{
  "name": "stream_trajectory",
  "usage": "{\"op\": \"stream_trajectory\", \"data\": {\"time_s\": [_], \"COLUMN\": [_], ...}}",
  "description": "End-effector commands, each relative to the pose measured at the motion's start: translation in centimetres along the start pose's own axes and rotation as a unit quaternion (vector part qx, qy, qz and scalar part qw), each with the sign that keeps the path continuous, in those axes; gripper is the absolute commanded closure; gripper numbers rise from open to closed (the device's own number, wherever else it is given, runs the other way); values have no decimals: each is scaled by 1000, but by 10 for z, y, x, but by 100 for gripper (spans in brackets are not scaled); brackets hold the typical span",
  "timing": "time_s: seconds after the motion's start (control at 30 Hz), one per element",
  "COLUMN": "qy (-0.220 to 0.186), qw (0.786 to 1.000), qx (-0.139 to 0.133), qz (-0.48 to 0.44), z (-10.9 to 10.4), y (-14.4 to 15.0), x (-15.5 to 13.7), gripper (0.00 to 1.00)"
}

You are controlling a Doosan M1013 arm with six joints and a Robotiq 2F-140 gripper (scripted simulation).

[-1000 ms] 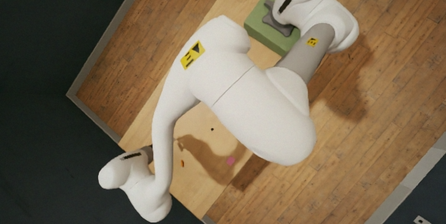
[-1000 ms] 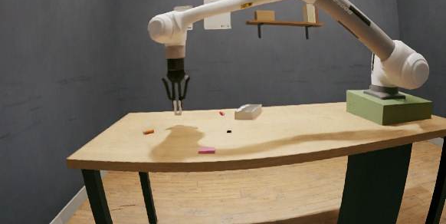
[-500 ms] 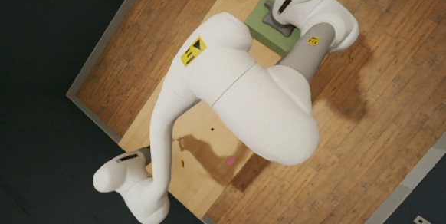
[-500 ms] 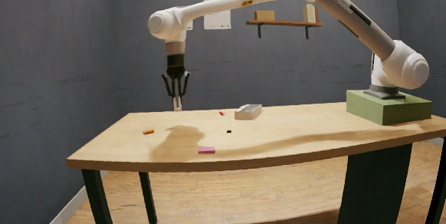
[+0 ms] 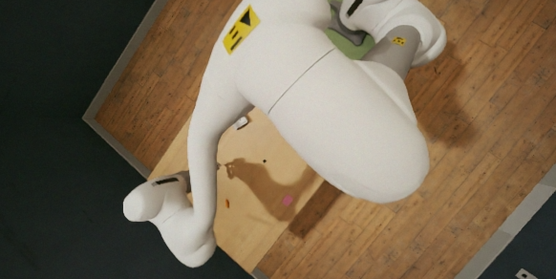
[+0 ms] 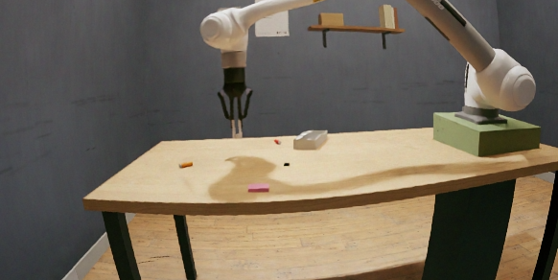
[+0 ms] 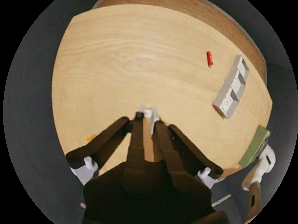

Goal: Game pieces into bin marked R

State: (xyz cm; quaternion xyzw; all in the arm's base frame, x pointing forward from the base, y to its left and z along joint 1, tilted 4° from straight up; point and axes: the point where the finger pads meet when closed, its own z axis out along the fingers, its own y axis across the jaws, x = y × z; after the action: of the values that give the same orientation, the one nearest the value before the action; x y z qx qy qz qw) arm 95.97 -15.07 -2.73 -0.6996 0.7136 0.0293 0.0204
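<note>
My gripper (image 6: 237,134) (image 7: 147,111) hangs above the far left part of the table, fingers nearly together. It looks shut on a small whitish game piece (image 7: 148,114), mostly hidden by the pale fingertips. A long light-grey bin unit (image 6: 307,145) (image 7: 224,92) with several compartments stands flat near the back edge, to the gripper's right in the exterior view. A whitish patch with dark marks shows at its near end in the wrist view; no letter R is readable. A tiny black piece (image 5: 265,160) (image 6: 287,164) lies mid-table, its kind too small to tell.
An orange object (image 5: 227,203) (image 6: 186,165) (image 7: 91,138) lies at the left. A pink block (image 5: 288,200) (image 6: 259,188) lies near the front edge. A red cylinder-like object (image 6: 277,142) (image 7: 210,59) lies beside the bin unit. The arm's green base block (image 6: 508,140) (image 7: 254,147) stands at the right.
</note>
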Motion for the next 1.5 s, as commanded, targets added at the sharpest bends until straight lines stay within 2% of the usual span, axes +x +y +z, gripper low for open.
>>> {"op": "stream_trajectory", "data": {"time_s": [0.0,0.37,0.43,0.93,1.0,1.1,1.4,1.47], "qy": [0,0,0,0,0,0,0,0], "qw": [1000,1000,1000,1000,1000,1000,982,982], "qx": [2,2,2,2,2,2,1,1], "qz": [0,0,0,0,0,0,189,190], "z": [-2,-2,-2,-1,-1,-1,-1,-1], "y": [17,82,82,169,169,186,239,250], "x": [5,20,20,42,42,46,59,62], "gripper": [84,84,84,84,84,84,84,84]}}
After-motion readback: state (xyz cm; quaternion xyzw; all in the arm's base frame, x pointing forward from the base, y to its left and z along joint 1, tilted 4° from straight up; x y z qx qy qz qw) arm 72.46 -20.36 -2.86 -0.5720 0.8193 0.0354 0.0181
